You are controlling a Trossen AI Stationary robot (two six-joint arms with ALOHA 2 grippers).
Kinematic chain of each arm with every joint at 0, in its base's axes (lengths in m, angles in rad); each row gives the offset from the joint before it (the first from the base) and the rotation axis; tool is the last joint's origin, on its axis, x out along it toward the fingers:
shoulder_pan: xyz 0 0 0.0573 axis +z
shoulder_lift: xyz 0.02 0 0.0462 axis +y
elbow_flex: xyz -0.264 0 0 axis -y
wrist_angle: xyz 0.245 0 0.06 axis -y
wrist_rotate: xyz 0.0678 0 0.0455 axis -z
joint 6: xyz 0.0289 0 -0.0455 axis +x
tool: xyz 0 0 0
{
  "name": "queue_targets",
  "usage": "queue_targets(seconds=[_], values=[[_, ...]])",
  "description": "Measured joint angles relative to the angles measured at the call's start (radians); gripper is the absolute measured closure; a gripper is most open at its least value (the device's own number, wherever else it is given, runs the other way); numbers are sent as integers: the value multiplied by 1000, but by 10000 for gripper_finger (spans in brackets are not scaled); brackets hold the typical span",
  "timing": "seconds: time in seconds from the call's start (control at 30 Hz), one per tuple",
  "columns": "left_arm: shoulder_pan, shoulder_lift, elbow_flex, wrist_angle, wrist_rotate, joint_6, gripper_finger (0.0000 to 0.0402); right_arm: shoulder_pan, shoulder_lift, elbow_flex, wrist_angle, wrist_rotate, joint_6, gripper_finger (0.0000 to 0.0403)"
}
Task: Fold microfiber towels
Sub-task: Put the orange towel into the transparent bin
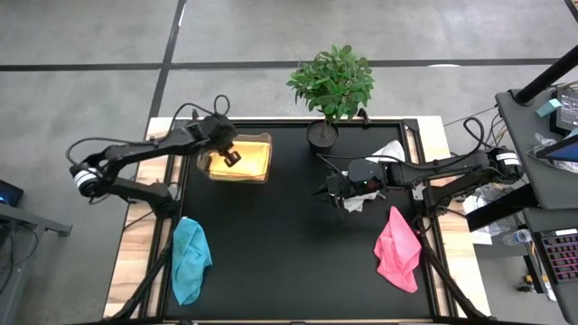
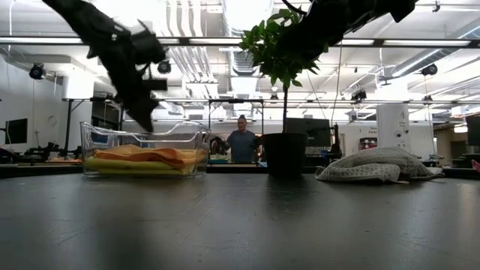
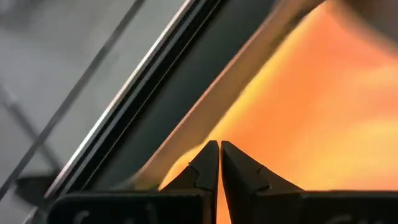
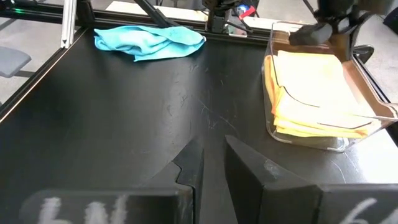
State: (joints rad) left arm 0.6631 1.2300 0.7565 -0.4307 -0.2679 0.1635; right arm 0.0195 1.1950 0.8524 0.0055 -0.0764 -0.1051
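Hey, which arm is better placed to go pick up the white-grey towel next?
Probably the right: its end effector hovers beside the white-grey towel, while the left end effector is shut over the clear box.

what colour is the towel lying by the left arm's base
Teal towel, clearest in the high view.

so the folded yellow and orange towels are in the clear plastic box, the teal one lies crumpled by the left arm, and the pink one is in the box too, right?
Not quite. The crumpled pink microfiber towel is not in the clear plastic box; the high view shows it lying on the black table near the right arm. The folded yellow and orange towels are in the box, and the crumpled teal towel lies by the left arm.
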Motion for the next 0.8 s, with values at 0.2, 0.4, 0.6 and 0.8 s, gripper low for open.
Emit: queue_targets(seconds=[0.2, 0.4, 0.6, 0.8], values=[[45, 42, -61, 2, -55, -32, 398, 0, 0, 0, 0, 0, 7, 349], [47, 112, -64, 5, -103, -109, 398, 0, 0, 0, 0, 0, 8, 349], [47, 164, -56, -9, -105, -157, 398, 0, 0, 0, 0, 0, 8, 348], [44, 130, -3, -56, -112, -127, 398, 0, 0, 0, 0, 0, 8, 348]])
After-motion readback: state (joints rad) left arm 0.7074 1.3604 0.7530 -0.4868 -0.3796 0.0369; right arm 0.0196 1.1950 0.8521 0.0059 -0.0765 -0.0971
